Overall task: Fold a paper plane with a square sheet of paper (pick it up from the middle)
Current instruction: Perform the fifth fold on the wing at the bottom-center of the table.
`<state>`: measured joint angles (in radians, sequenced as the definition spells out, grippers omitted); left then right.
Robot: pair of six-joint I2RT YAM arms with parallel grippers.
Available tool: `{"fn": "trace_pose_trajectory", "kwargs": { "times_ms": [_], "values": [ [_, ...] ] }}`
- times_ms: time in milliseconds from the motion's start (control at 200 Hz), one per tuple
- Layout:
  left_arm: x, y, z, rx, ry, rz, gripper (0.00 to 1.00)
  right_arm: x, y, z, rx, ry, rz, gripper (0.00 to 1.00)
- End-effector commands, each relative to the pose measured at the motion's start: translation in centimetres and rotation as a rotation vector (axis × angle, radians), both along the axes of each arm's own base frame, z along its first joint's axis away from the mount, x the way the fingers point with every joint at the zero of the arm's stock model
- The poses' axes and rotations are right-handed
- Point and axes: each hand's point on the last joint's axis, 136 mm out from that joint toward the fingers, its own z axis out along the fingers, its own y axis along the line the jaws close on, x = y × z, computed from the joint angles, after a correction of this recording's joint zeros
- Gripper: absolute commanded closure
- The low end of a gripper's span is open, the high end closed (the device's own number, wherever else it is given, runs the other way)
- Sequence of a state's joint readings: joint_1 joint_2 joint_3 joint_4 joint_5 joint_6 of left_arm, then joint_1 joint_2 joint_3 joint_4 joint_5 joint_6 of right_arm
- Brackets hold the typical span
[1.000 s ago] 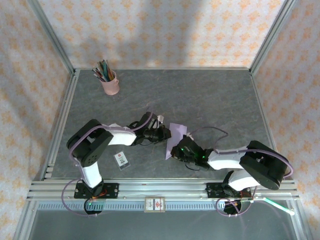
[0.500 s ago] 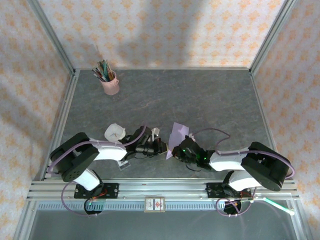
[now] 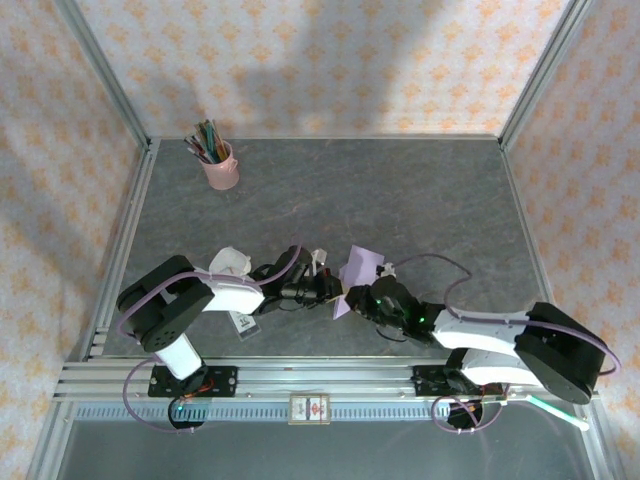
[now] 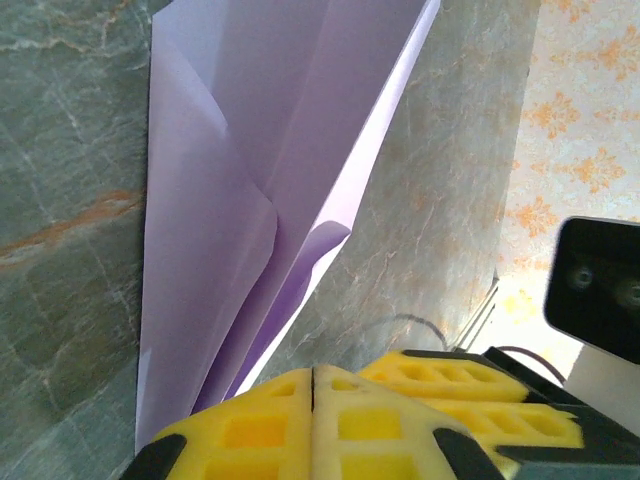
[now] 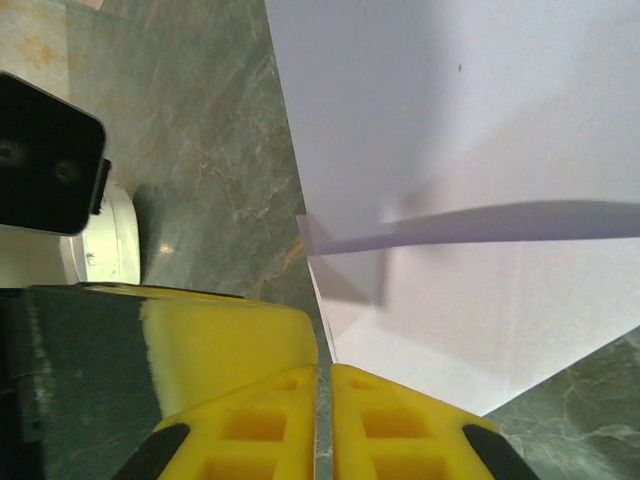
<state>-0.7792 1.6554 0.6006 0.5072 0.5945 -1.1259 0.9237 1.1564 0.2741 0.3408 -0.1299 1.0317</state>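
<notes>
- Left gripper: jaws fully closed on left edge of folded lavender paper sheet.
- Right gripper: jaws slightly open at the sheet's near edge.

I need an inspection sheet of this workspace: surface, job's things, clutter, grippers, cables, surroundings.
Surface: grey marbled table, nothing spilled.
Job's things: lavender paper, partly folded, between the grippers.
Clutter: pink cup of pens, far left; white card, near left.
Grippers: left gripper shut at the paper's edge; right gripper slightly open at its edge.
Cables: purple cables, one looping beside the paper.
Surroundings: patterned walls, aluminium frame.
</notes>
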Motion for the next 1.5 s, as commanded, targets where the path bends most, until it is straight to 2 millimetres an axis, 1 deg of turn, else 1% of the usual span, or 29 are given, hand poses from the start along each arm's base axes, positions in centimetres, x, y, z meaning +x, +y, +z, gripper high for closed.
{"fn": "trace_pose_trajectory", "kwargs": {
  "times_ms": [0,140,215,310,405,531,671,766,881,1011,1201,1261,1281,1492],
  "values": [
    [0.5,-0.7,1.8,-0.034,-0.041,0.0,0.93,1.0,-2.4,-0.3,-0.094,-0.023,-0.064,0.89],
    [0.0,-1.9,1.7,-0.032,-0.039,-0.031,0.92,2.3,-5.5,-0.4,-0.158,-0.021,-0.15,0.89],
    [0.1,-2.6,1.5,-0.029,-0.036,-0.044,0.91,2.9,-7.0,-0.3,-0.188,-0.031,-0.188,0.89],
    [0.7,-2.7,0.8,-0.004,-0.035,-0.041,0.91,3.4,-7.7,0.2,-0.211,-0.044,-0.197,0.89],
    [1.5,-2.1,-0.1,0.015,-0.028,-0.022,0.92,3.5,-7.7,0.4,-0.219,-0.05,-0.19,0.89],
    [2.2,-1.4,-1.2,0.043,-0.023,-0.018,0.93,3.4,-7.6,0.4,-0.218,-0.048,-0.18,0.89],
    [2.9,-0.3,-1.5,0.045,-0.022,0.001,0.93,3.3,-7.5,0.4,-0.215,-0.046,-0.17,0.88],
    [3.1,0.4,-2.0,0.056,-0.018,0.006,0.93,3.4,-7.2,0.6,-0.213,-0.054,-0.155,0.88],
    [2.8,0.9,-2.8,0.061,-0.001,0.005,0.93,3.4,-6.6,0.8,-0.212,-0.059,-0.119,0.85],
    [2.6,1.6,-3.4,0.069,0.011,0.016,0.94,3.5,-5.2,0.9,-0.217,-0.06,-0.042,0.81],
    [2.6,3.2,-4.2,0.067,0.027,0.057,0.94,3.6,-3.3,0.7,-0.242,-0.06,0.081,0.78],
    [2.3,3.6,-4.5,0.073,0.034,0.065,0.94,3.7,-2.8,1.1,-0.242,-0.064,0.107,0.77],
    [2.2,3.7,-4.5,0.074,0.034,0.071,0.94,3.7,-2.6,0.6,-0.254,-0.05,0.117,0.76],
    [0.8,6.1,-5.1,0.068,0.056,0.18,0.95,3.8,-1.5,0.1,-0.225,-0.007,0.139,0.72]
  ]
}}
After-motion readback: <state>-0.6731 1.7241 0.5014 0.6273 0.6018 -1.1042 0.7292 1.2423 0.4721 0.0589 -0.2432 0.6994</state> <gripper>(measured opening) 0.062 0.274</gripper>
